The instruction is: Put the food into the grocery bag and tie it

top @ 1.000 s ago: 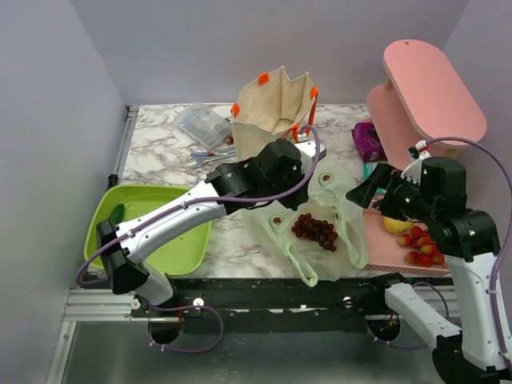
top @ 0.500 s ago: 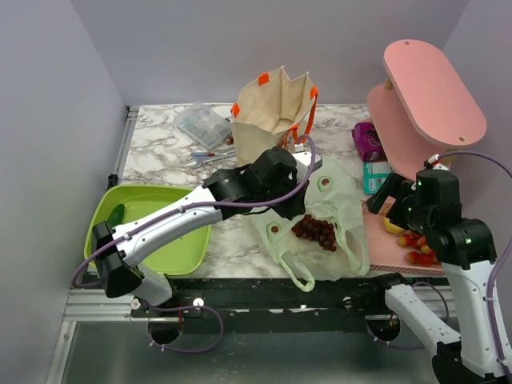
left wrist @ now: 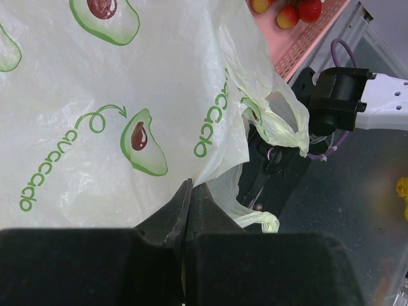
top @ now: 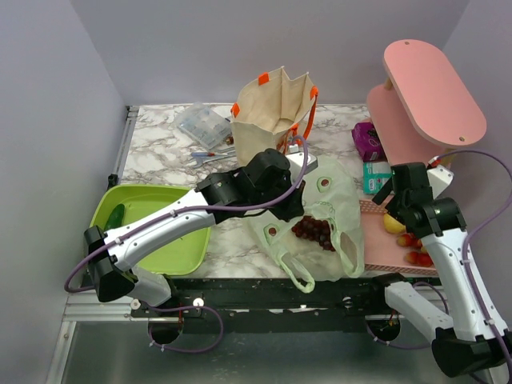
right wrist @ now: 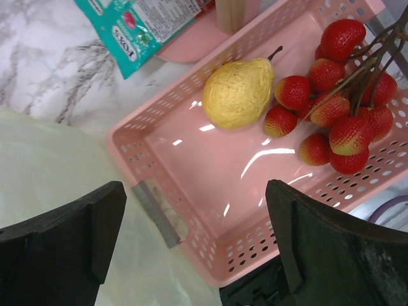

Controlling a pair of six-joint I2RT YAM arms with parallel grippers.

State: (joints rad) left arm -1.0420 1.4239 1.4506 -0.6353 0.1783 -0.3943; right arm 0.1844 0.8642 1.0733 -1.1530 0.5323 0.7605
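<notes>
The light green grocery bag (top: 336, 196) with avocado prints lies open in the middle of the table, with dark red grapes (top: 314, 230) in it. My left gripper (top: 298, 212) is shut on the bag's thin edge (left wrist: 210, 169); its tips (left wrist: 189, 189) meet with plastic pinched between them. A handle loop (left wrist: 280, 127) hangs past the near table edge. My right gripper (right wrist: 196, 191) is open above the pink basket (right wrist: 210, 166), holding nothing. A yellow pear (right wrist: 239, 92) and a bunch of red strawberries (right wrist: 338, 121) lie in the basket beyond its fingers.
A stiff beige tote (top: 276, 108) with orange handles stands behind the bag. A lime green tray (top: 152, 224) sits at the left. A pink two-tier shelf (top: 428, 88) rises at the right, with a purple packet (top: 368, 140) and a teal packet (right wrist: 146, 25) below it.
My right arm has moved right and down, from beside the bag to over the pink basket, still open. The left gripper has shifted slightly nearer with the bag edge.
</notes>
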